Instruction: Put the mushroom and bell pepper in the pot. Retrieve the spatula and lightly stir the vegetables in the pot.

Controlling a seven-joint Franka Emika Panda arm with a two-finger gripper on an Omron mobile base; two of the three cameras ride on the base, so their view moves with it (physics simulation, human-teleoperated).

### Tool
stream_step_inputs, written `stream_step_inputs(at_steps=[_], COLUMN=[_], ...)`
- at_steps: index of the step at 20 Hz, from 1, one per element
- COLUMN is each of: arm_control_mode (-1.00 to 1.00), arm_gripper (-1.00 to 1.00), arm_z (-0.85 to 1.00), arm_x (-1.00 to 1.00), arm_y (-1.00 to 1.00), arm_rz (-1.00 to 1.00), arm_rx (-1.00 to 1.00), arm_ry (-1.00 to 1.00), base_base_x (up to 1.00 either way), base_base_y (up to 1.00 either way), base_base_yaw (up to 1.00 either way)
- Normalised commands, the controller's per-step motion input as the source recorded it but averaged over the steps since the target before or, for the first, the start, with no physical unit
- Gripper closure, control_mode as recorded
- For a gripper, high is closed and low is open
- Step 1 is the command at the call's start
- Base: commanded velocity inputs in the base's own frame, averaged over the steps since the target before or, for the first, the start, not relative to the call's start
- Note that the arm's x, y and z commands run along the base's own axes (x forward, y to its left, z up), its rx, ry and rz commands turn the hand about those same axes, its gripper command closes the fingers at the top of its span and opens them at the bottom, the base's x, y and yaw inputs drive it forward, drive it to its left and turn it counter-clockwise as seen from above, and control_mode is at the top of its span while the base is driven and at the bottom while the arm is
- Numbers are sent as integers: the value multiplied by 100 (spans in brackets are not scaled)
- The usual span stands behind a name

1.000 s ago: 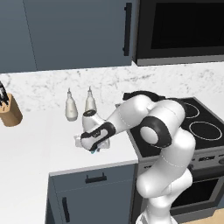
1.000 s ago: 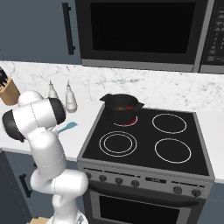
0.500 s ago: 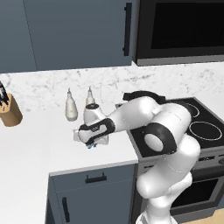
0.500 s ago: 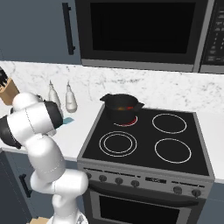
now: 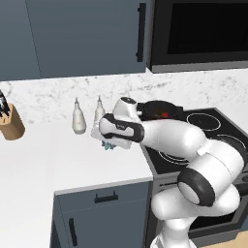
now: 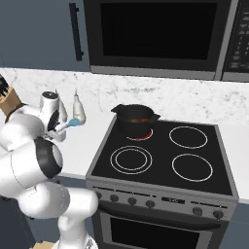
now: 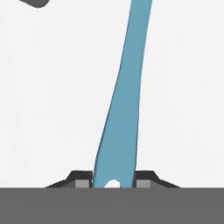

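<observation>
From the left base view, the end effector grips the spatula low over the counter, left of the pot. Right base view: spatula left of the pot. Hand view: fingers pinch the spatula.

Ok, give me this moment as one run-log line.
phase: spatula retrieval | gripper: shut on spatula over counter | pot: on stove's back-left burner, red inside
</observation>
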Motion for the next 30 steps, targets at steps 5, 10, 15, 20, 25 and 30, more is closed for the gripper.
stream_step_inputs(at_steps=[5,10,15,20,25,30], arm_control_mode=[-100,-100,-100,-100,-100,-100], arm_gripper=[100,100,100,100,100,100], arm_z=[89,75,35,11,20,15], arm_x=[-22,-5,7,21,14,10], arm_y=[-50,-51,-54,-9,-15,-25], arm_rz=[0,0,-1,-3,-3,-4], arm_rx=[22,24,25,19,21,2], arm_ry=[-4,2,8,8,3,0], base_base_x=[0,0,0,0,0,0], base_base_y=[0,0,0,0,0,0], base_base_yaw=[0,0,0,0,0,0])
